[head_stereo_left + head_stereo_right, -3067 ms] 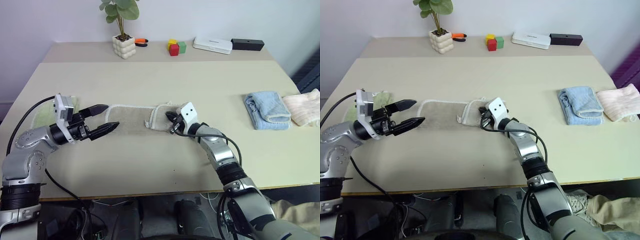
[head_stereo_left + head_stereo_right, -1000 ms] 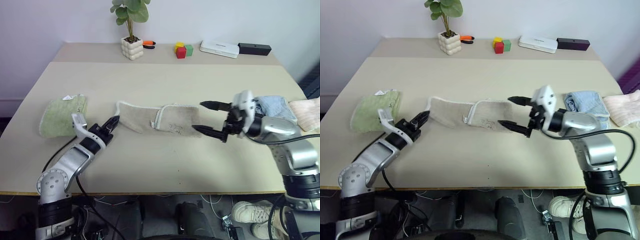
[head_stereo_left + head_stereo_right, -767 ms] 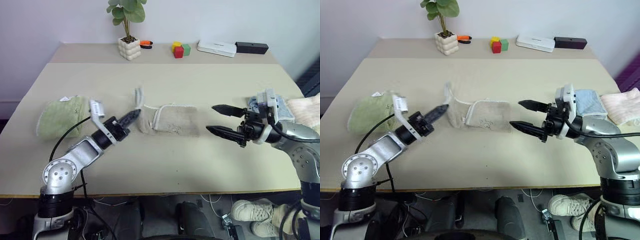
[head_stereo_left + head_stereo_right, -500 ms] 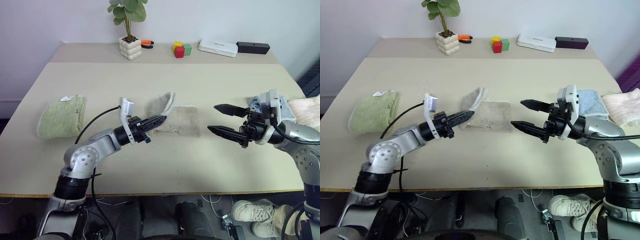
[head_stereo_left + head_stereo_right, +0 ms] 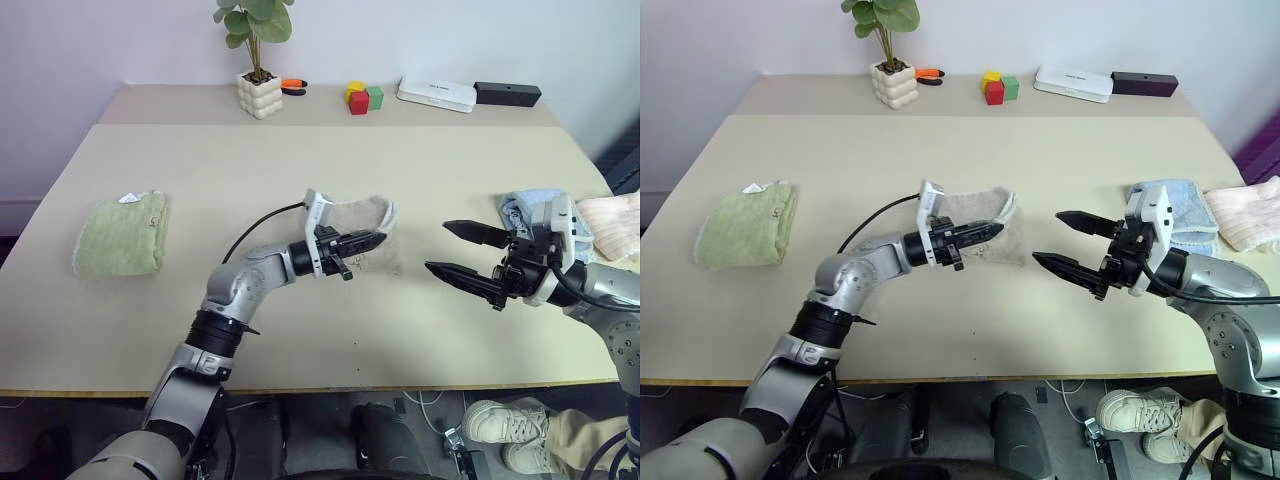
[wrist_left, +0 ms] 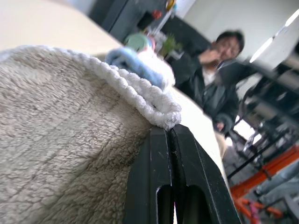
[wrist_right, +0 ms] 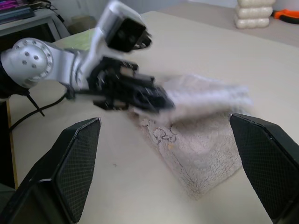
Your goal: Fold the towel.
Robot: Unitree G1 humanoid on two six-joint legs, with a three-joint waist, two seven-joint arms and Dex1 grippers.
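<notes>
You had the left gripper (image 5: 372, 240) pinched shut on the corded edge of the beige towel (image 5: 362, 225), mid-table toward the front edge; the fold looked nearly closed but unreleased; your right gripper (image 5: 468, 251) hung wide open, empty, near the right edge.

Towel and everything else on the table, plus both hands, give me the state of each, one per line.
towel: partly folded, one edge lifted and pinched by the left hand
left hand: shut on the towel's corded edge
right hand: open, holding nothing, apart from the towel
green towel: folded, lying flat
light blue towel: folded, lying behind the right hand
pink towel: folded, beside the light blue towel
</notes>
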